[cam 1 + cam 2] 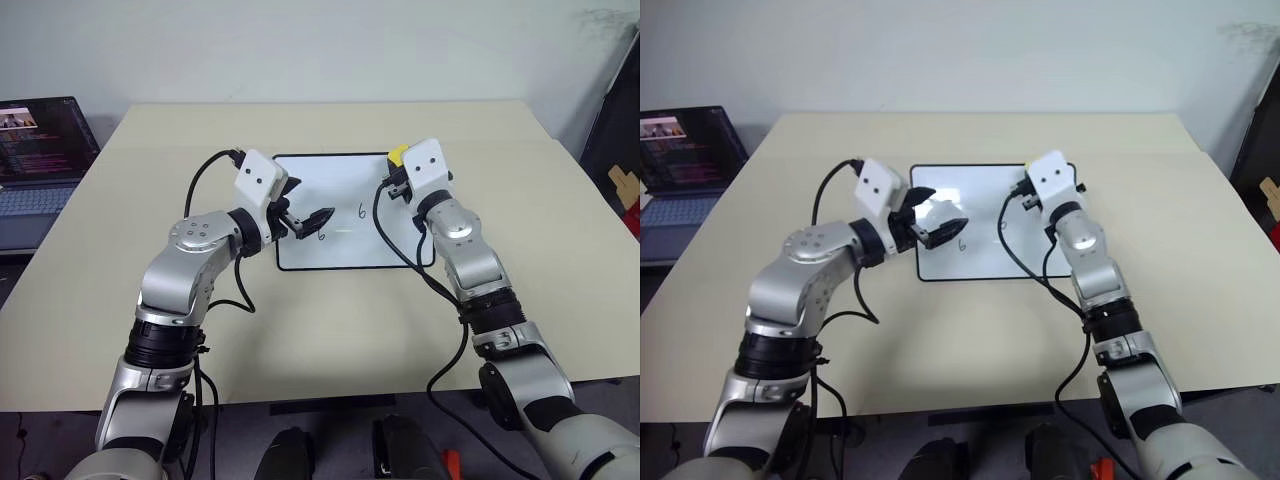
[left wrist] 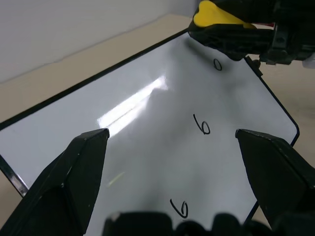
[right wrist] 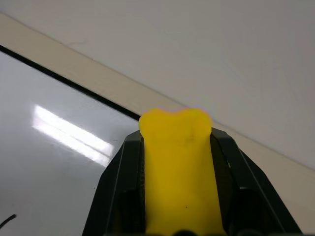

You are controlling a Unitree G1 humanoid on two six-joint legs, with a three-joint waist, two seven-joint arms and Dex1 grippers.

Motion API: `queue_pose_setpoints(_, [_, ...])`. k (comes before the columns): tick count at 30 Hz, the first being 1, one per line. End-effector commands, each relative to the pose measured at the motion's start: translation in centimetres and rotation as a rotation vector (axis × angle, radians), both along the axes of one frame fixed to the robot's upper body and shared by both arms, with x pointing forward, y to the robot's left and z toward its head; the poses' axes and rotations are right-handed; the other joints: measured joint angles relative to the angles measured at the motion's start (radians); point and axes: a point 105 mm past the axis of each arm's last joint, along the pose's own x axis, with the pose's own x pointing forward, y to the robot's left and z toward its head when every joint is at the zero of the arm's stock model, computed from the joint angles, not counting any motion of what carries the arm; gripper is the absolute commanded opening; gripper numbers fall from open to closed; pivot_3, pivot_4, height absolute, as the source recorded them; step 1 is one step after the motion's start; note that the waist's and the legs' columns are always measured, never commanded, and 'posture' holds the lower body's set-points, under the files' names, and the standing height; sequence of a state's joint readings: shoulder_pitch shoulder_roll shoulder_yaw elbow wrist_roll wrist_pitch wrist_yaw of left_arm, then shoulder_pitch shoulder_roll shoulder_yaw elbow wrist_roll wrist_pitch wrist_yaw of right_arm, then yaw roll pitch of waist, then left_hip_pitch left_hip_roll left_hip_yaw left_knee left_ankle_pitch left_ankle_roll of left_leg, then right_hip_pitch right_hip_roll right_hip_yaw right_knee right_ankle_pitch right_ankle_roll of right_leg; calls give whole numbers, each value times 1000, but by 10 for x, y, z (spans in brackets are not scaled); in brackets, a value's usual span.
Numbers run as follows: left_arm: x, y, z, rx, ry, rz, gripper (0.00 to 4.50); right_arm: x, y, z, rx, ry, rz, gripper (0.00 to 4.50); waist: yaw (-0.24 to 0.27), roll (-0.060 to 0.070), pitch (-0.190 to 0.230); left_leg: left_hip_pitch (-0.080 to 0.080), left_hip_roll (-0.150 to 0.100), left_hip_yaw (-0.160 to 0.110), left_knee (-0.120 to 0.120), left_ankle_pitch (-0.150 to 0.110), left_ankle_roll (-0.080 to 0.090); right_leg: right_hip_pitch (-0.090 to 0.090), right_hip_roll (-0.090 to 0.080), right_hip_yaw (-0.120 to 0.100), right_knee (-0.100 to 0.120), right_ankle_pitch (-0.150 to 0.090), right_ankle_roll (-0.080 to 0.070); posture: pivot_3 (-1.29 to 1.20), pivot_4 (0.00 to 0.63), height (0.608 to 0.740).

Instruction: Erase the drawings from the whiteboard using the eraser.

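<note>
Board (image 1: 340, 215) lies flat on the counter (image 1: 150, 200), approx. centre, long side left-right; black frame, glossy white face with a glare streak.

Marks: one "0" and two "6" marks (image 2: 202, 124) visible on the board in the left wrist view – one near the eraser, one mid-board, one at the near edge between the left tool's fingers. In the left eye view two read clearly: one right of centre (image 1: 362, 211), one beside the left tool tip (image 1: 321, 236).

Right tool (image 3: 179, 147): clenched on the eraser (image 3: 179, 167). Yellow block sits between both black fingers, its end protruding past the fingertips. Position – over the board's far right corner. Contact between eraser and board: none.

Left tool (image 1: 303, 222): released, fingers (image 2: 81, 167) spread wide, nothing between them. Position – above the board's left half, pointing right across the surface.

Laptop (image 1: 40, 150), screen lit, stands off the counter's far left corner, well apart from the board.
</note>
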State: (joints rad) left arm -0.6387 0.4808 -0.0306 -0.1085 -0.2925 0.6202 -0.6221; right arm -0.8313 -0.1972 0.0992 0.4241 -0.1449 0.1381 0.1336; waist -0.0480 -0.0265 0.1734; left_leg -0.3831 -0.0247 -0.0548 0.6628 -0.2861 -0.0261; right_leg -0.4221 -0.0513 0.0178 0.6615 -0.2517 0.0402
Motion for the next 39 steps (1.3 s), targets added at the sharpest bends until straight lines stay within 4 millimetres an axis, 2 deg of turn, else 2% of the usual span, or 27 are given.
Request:
queue_pose_setpoints(1, [-5,0,15,-16,-60,-13,4500,4,-7,-5,-30,16,-26,1336,1,0,0,0,0,0,0,0,0,0,0,0,0,0,0,0,150,740])
queue_pose_setpoints(4, [-5,0,16,-16,-61,-15,4500,3,-15,-27,-28,99,-46,1336,2,0,0,0,0,0,0,0,0,0,0,0,0,0,0,0,150,740])
queue_pose_setpoints(10, [-7,-1,17,-19,-65,-23,4500,-3,-33,-57,-15,193,-86,1336,4,0,-1,4,0,0,1,-2,4,3,0,0,3,0,0,0,150,740])
queue_pose_setpoints(13, [-7,-2,17,-21,-65,-27,4500,-9,-33,-71,-34,236,-77,1335,4,0,-1,10,-1,-1,2,-2,4,10,0,0,3,1,0,0,150,740])
queue_pose_setpoints(15, [-7,-2,17,-22,-65,-28,4500,-12,-31,-80,-50,273,-60,1335,4,0,-1,20,-1,0,0,-2,5,19,1,0,1,0,0,0,150,740])
queue_pose_setpoints(19, [-8,-3,17,-23,-63,-29,4500,-18,-25,-90,-37,340,-26,1335,0,-1,-1,21,0,0,1,-2,5,20,5,1,2,0,0,0,150,740])
queue_pose_setpoints(22, [-8,-3,17,-22,-61,-29,4500,-19,-18,-82,-11,327,7,1335,-2,-1,-1,21,1,0,2,-2,5,20,6,1,3,1,0,0,150,740])
queue_pose_setpoints(28, [-8,-3,16,-23,-56,-27,4500,-14,-9,-28,52,125,18,1335,-8,-1,-1,20,1,0,1,-2,5,18,6,2,3,1,0,0,150,740])
queue_pose_setpoints(31, [-8,-3,16,-24,-55,-28,4500,-11,-7,-14,70,74,6,1335,-7,0,0,19,1,0,0,-2,5,17,6,2,3,1,0,0,150,740])
queue_pose_setpoints(35, [-9,-3,14,-24,-51,-28,4500,-4,-13,-12,68,64,-34,1335,-4,0,0,16,1,0,-1,-2,4,15,6,1,0,0,0,0,150,740])
queue_pose_setpoints(39, [-11,-2,12,-22,-47,-28,4500,0,-22,-25,36,108,-67,1335,-2,0,0,13,1,0,-2,-2,4,12,2,1,-3,0,0,0,150,740])
